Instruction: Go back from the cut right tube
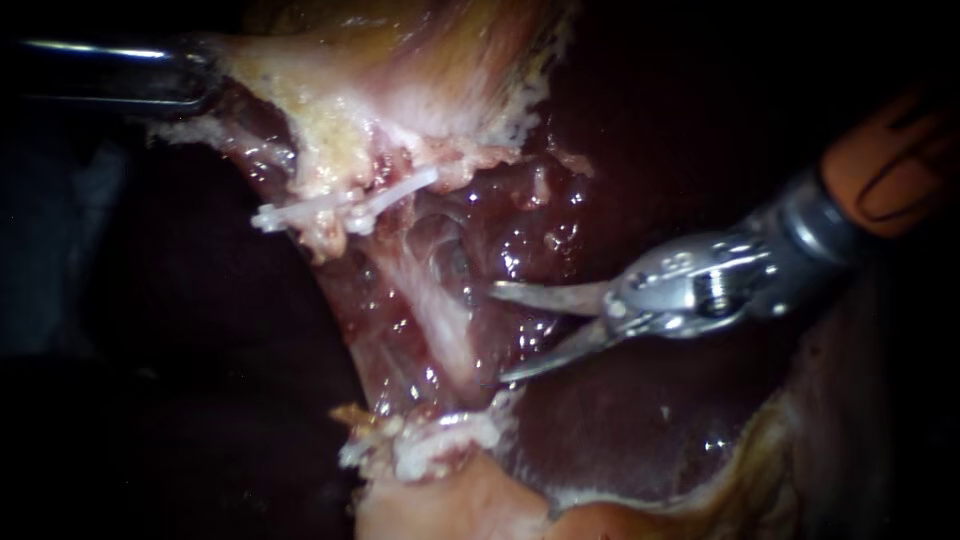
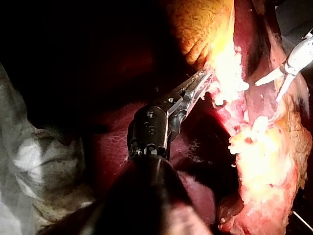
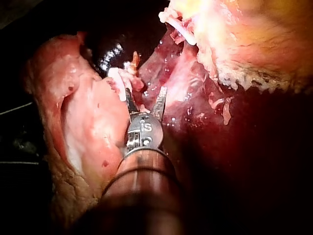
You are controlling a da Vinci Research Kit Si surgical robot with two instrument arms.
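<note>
My right instrument (image 1: 495, 335) comes in from the right with its two thin curved blades open and nothing between them. The blade tips lie just right of a pale strand of tissue (image 1: 440, 310). That strand runs from white clips (image 1: 345, 205) under the gallbladder (image 1: 400, 70) down to more white clips (image 1: 430, 445). I cannot make out which tube is which. My left instrument (image 2: 203, 81) holds the pale gallbladder edge at the upper left, its jaws closed on that tissue. The right wrist view shows the open blades (image 3: 145, 98) beside a white clip (image 3: 117, 81).
Dark red liver (image 1: 620, 430) lies below and behind the right instrument. Wet red tissue (image 1: 520, 230) glistens above the blades. Pale fatty tissue (image 1: 450, 500) fills the lower middle. Grey cloth (image 2: 39, 156) sits beside the left instrument's shaft.
</note>
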